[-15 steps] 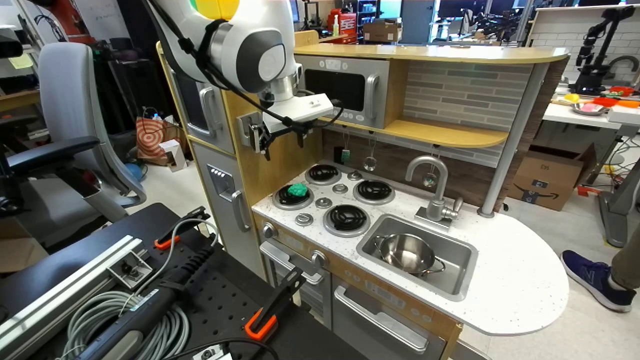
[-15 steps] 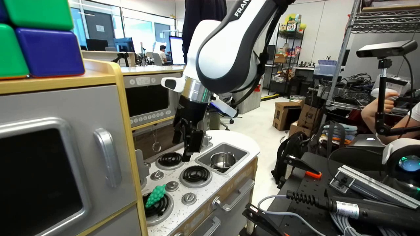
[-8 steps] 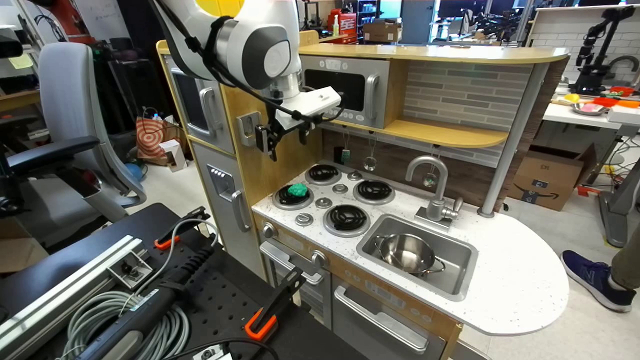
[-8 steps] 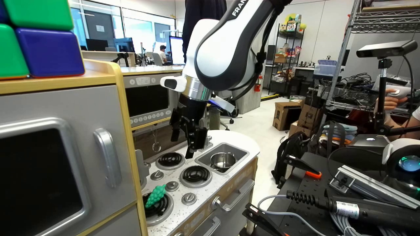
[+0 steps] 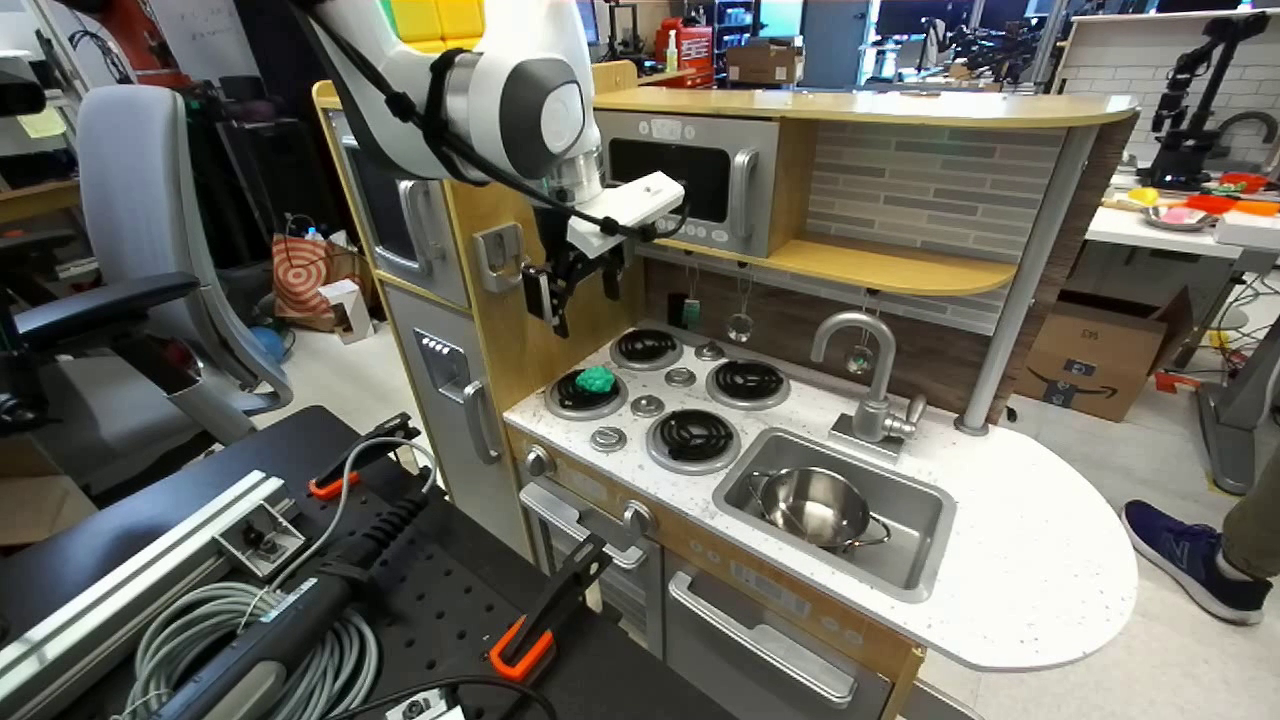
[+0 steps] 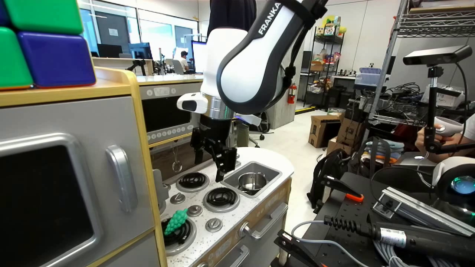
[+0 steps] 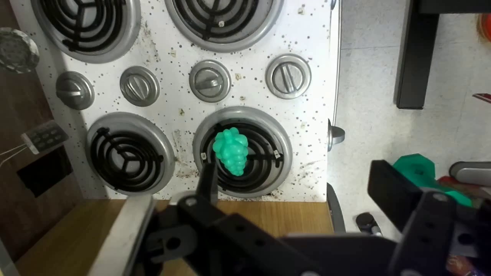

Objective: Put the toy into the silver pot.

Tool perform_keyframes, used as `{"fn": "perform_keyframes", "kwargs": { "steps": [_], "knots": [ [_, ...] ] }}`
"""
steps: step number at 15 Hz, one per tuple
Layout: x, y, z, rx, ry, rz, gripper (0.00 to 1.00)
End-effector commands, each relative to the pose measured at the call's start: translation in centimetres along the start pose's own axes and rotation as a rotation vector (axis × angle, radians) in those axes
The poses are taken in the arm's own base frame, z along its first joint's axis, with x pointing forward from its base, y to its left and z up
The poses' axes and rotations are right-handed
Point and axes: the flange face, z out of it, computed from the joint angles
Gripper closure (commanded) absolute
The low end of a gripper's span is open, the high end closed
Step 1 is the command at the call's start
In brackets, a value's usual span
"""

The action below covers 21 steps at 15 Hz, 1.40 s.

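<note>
The toy, a bright green grape-like bunch point(image 7: 231, 150), lies on a black burner beside the tall cabinet. It shows in both exterior views point(image 5: 596, 379) point(image 6: 176, 221). The silver pot point(image 5: 815, 507) stands in the grey sink basin, also in an exterior view point(image 6: 252, 181); it is out of the wrist view. My gripper point(image 7: 293, 167) is open and empty, with its jaws wide apart. It hangs well above the stove in both exterior views point(image 5: 586, 308) point(image 6: 209, 169). In the wrist view the toy appears just beyond the left finger point(image 7: 208, 180).
The tall cabinet's wooden side point(image 5: 600, 305) rises next to the toy's burner. A microwave point(image 5: 690, 180) and yellow shelf point(image 5: 890, 268) overhang the back. The faucet point(image 5: 868, 370) stands behind the sink basin point(image 5: 925, 560). Small utensils hang behind the stove point(image 5: 740, 325). Low knobs point(image 7: 210, 81) sit between burners.
My gripper has barely moved in both exterior views, and the wrist has turned. It stays open. The toy and the pot have not moved.
</note>
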Motion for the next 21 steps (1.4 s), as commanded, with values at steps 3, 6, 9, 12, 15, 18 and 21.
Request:
{"fn": "perform_keyframes", "kwargs": {
  "steps": [3,6,9,12,15,18,21],
  "knots": [
    [3.7,1.0,5.0,-0.123,0.082,0.136,0.0],
    [4.3,1.3,7.9,-0.134,0.071,0.191,0.0],
    [4.1,2.7,9.0,-0.128,0.061,0.258,0.0],
    [4.1,4.5,9.2,-0.124,0.055,0.317,0.0],
    [4.0,5.2,9.6,-0.022,-0.028,0.321,0.0],
    [3.5,5.8,9.6,0.089,-0.122,0.286,0.0],
    [3.3,6.5,9.6,0.14,-0.169,0.269,0.0]
  ]
}}
